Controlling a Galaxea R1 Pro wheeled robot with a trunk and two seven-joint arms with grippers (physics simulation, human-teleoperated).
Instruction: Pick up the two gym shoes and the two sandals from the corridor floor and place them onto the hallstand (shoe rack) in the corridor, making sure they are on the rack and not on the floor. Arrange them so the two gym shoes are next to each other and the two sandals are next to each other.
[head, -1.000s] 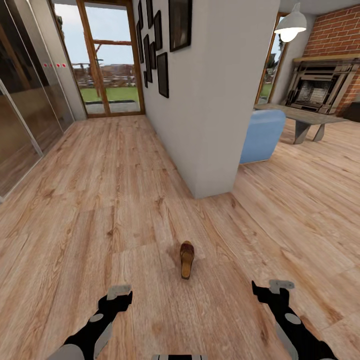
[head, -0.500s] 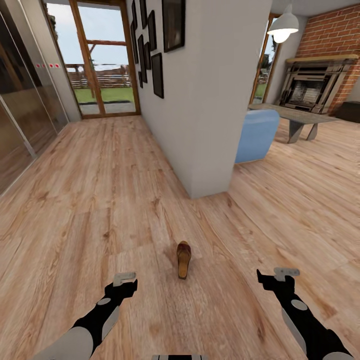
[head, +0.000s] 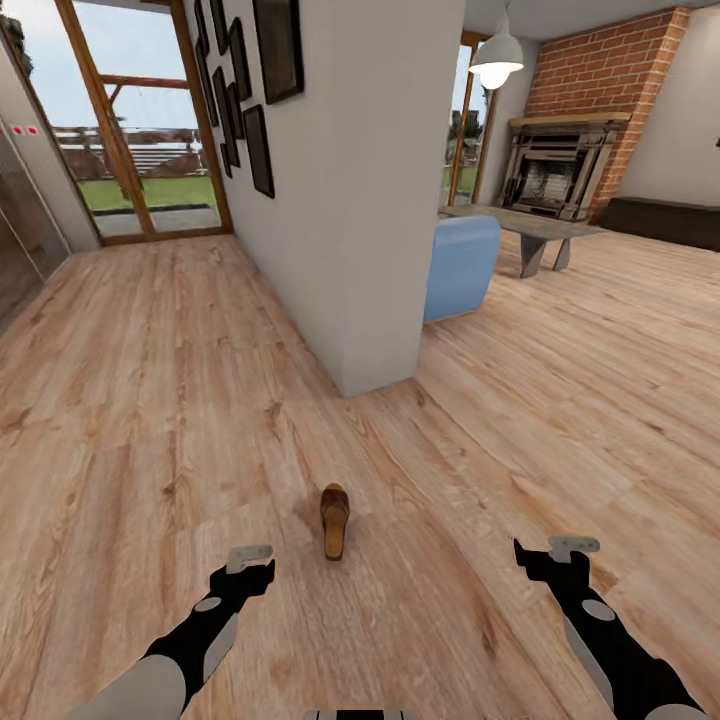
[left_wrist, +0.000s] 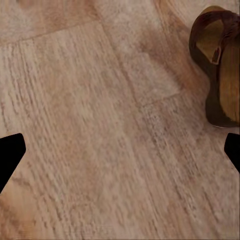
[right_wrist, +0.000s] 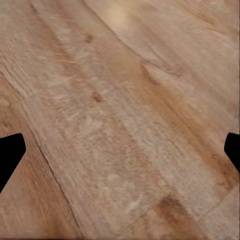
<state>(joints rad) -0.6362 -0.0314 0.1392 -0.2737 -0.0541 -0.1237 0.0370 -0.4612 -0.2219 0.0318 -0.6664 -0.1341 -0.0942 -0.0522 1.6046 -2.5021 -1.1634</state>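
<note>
I see one dark brown open sandal with a tan footbed (head: 334, 520) (left_wrist: 218, 65) lying on the light wood-plank corridor floor (head: 150, 420), between my arms and nearer the left hand (head: 250, 568) (untouched). Left hand (left_wrist: 120, 150) spread wide, empty; right hand (head: 556, 560) (right_wrist: 120, 150) wide too, over bare planks. White wall corner (head: 370, 200) ahead.

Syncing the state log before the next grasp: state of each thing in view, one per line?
Sandal: lying flat on the floor, footbed up, not held, between the two arms.
Left gripper: open, empty, above the floor beside the sandal.
Right gripper: open, empty, over bare floor.
Pendant lamp: lit.
Glass doors: appear shut.
</note>
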